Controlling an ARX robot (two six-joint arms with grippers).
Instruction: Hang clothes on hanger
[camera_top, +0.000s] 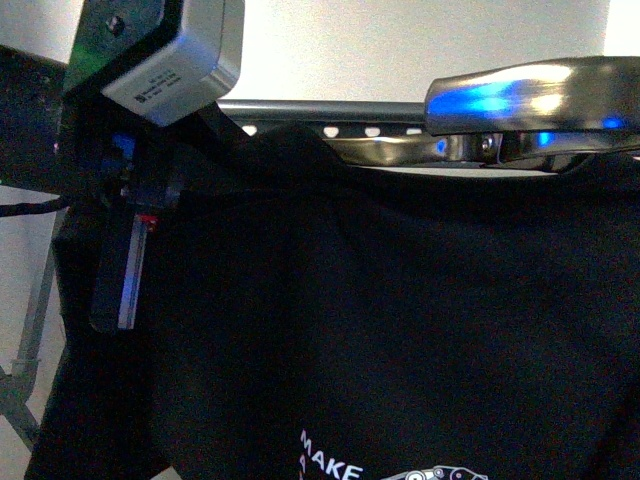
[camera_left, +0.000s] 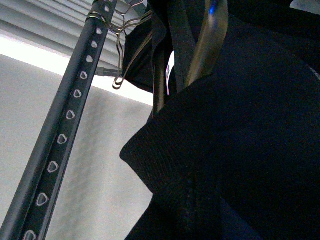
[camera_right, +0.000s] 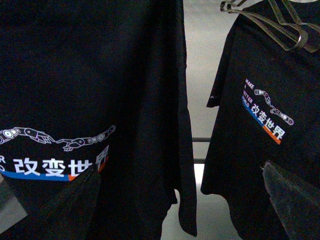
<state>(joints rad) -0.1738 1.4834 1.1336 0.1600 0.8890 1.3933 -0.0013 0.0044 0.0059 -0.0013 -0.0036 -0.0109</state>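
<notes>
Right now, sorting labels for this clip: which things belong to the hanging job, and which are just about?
Job: black T-shirt; heart-holed rack rail.
Just about: second printed T-shirt; wire hanger holding it.

The T-shirt (camera_top: 400, 320) hung below the rail (camera_top: 320, 106), white "MAKE" near its bottom. The left gripper (camera_top: 125, 280) stood at its left edge.

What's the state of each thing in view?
Near T-shirt: hanging on chrome hanger, collar at rail.
Second T-shirt: hanging on wire hanger.
Rail: level, behind the collar.
Left gripper: beside the shirt, open or shut unclear.
Right gripper: open, empty.
</notes>
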